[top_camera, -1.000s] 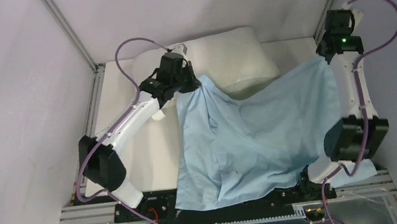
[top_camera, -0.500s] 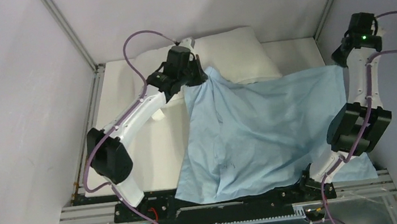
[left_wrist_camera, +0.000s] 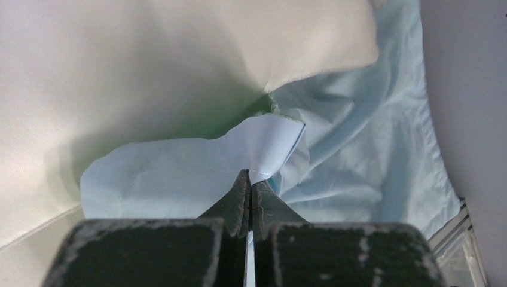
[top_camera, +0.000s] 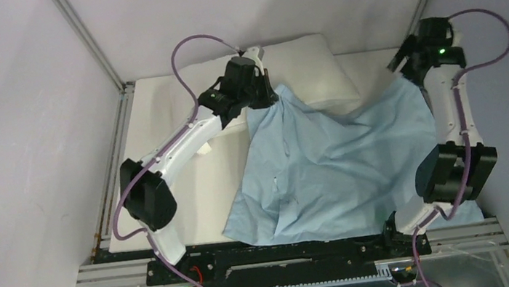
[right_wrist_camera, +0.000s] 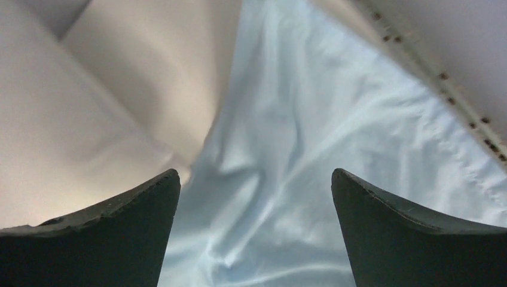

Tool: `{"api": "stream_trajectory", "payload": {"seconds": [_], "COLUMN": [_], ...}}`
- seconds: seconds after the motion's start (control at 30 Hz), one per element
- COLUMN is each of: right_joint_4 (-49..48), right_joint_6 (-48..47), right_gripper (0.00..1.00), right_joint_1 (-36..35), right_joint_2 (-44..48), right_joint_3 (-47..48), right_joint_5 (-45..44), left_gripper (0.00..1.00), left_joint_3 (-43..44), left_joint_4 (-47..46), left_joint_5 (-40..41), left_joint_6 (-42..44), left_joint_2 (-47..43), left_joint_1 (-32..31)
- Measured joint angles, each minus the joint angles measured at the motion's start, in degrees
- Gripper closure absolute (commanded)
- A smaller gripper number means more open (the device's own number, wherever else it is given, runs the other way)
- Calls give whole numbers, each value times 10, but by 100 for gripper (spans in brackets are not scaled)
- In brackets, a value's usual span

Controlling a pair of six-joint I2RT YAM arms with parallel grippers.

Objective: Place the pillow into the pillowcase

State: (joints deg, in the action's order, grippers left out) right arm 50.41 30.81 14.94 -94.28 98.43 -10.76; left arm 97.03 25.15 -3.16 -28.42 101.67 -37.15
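Since half a second ago the right fingers point(top_camera: 402, 61) have dropped back toward the middle and now stand wide apart with nothing between them, and the pillowcase point(top_camera: 343, 169) has gone from stretched taut to slack and sagging. My left fingers point(left_wrist_camera: 250, 179) have slid a bit to the right along the pillow point(top_camera: 300, 61) and are pinched tight on a fold of the pillowcase edge. Pillow sits at the far side of the tabletop point(top_camera: 161, 125), against the back wall, near edge touching the blue cloth. Pillowcase is spread wrinkled over the right half of the tabletop, its near end hanging past the front edge. Left wrist view shows a greenish gap between pillow and blue fabric just past my pinch, looks like the mouth, can't say for sure. Step, as I judge it: opening the mouth at the pillow, not yet over it; pillow looks fully outside. Next move needs the left fingers to let go and the right fingers to re-grip the middle of the cloth's far edge by the pillow, one layer only, then both sides lift and pull over the pillow corner. Risk: grabbing both layers shuts the mouth.
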Motion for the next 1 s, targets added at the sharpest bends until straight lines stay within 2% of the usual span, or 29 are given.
{"api": "stream_trajectory", "payload": {"seconds": [0.23,0.27,0.3,0.4,0.5,0.57,0.6,0.87,1.0], "right_joint_4": [-49,-54,-57,-66,-74,-81,-85,-127,-141], "right_joint_6": [-13,-14,-15,-15,-14,-13,-12,16,28], "right_gripper": [0,0,0,0,0,0,0,0,0], "right_joint_1": [-191,-214,-234,-290,-328,-344,-348,-361,-366], "right_joint_2": [124,139,151,173,176,179,182,222,222], "right_joint_3": [-146,-158,-168,-187,-200,-216,-225,-328,-360], "right_joint_5": [7,9,8,1,0,1,1,42,61], "left_gripper": [100,97,90,59,23,6,2,0,0], "left_joint_3": [-51,-60,-68,-80,-77,-57,-42,175,302], "left_joint_4": [-3,-7,-8,-4,5,24,35,70,70], "left_joint_5": [-18,-21,-24,-31,-28,-15,-8,65,102], "left_joint_6": [0,0,0,3,12,22,29,55,76], "left_joint_2": [9,9,9,11,12,12,12,23,81], "left_joint_1": [-14,-16,-19,-24,-26,-26,-25,3,14]}}
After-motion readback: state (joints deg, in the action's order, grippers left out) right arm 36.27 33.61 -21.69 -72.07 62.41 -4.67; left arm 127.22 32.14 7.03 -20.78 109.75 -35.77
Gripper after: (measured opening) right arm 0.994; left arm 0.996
